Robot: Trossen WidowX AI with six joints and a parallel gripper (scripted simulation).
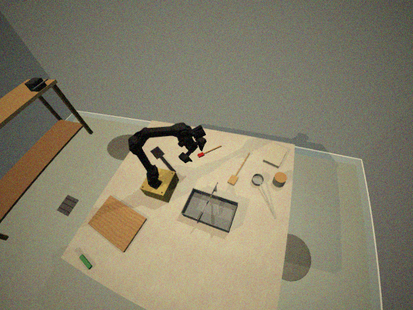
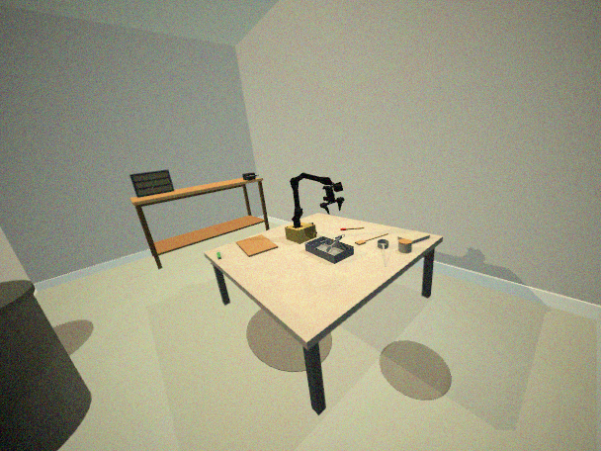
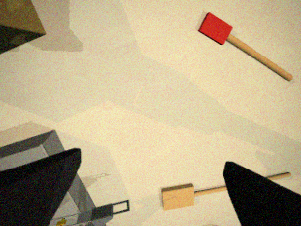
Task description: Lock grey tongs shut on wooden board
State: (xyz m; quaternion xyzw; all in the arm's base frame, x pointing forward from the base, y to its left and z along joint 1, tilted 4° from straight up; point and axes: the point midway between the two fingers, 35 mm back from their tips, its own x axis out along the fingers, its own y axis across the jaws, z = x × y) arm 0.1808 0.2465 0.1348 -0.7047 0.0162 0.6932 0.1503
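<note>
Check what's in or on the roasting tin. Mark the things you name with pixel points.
The grey tongs (image 1: 206, 203) lie across the roasting tin (image 1: 210, 225) (image 2: 320, 256). Its floor shows bare grey around them; whatever is directly beneath the tongs is covered, so I can't tell.
</note>
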